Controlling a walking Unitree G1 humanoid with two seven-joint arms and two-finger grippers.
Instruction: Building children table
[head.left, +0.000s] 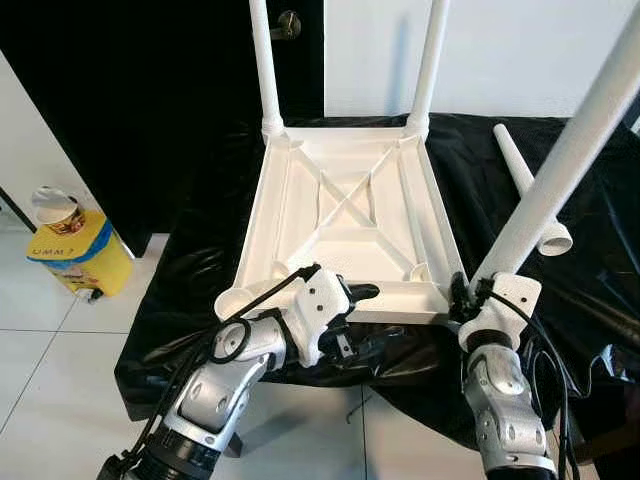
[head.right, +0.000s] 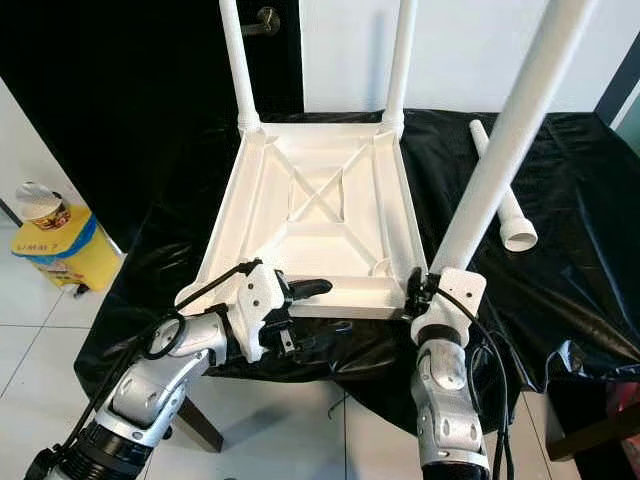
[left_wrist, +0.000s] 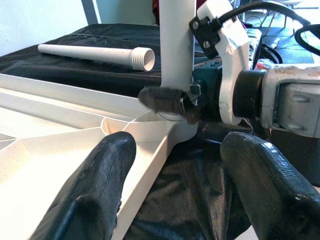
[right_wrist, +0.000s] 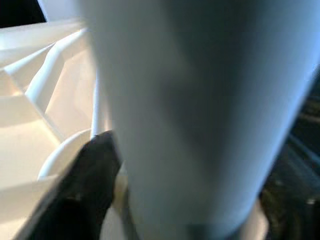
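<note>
You are pinching the tilted leg (head.left: 560, 170) with the right fingers (head.left: 470, 297) at the tabletop (head.left: 345, 215)'s 5 o'clock socket, left fingers (left_wrist: 175, 200) spread idle, risking cross-threading.

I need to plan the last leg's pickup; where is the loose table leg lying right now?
The loose leg lies flat on the black sheet, right of the upturned tabletop, beyond the leg held by the right end effector.

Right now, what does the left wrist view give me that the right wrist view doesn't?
Left wrist view: the spare leg lying on the black cloth, the open left gripper over the tabletop's near edge, and the right gripper clamped low on the leg.

Right wrist view: a blurred close-up, one black finger against it.

Both: that held leg standing at the upturned tabletop corner.
</note>
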